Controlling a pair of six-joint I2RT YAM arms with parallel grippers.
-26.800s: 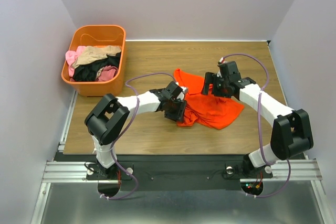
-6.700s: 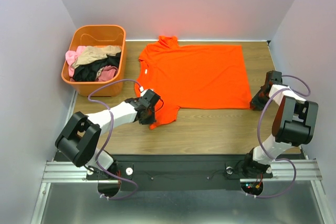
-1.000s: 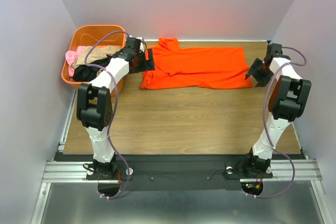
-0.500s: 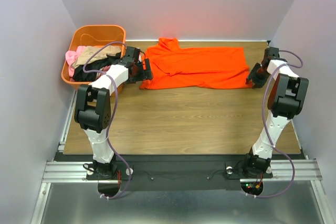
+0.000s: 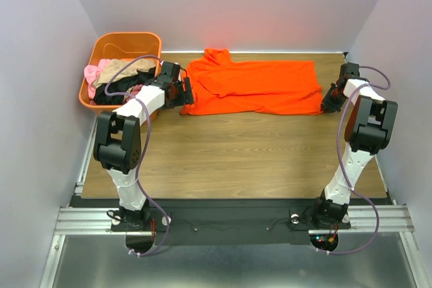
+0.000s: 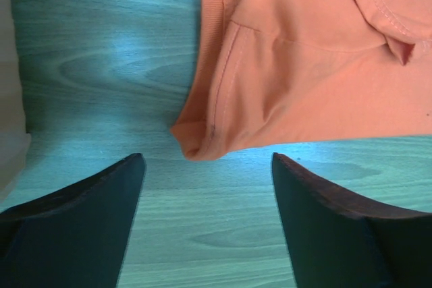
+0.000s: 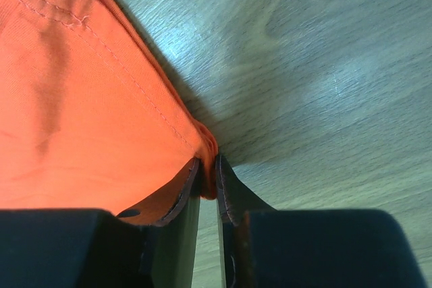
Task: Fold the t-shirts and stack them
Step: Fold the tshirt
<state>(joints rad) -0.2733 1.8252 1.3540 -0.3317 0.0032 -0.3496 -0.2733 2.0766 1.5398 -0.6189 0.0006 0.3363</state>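
No text, label, brand, number or sign can be read in any of the three views.

Bright even light, soft shadows, teal-tinted left wrist view
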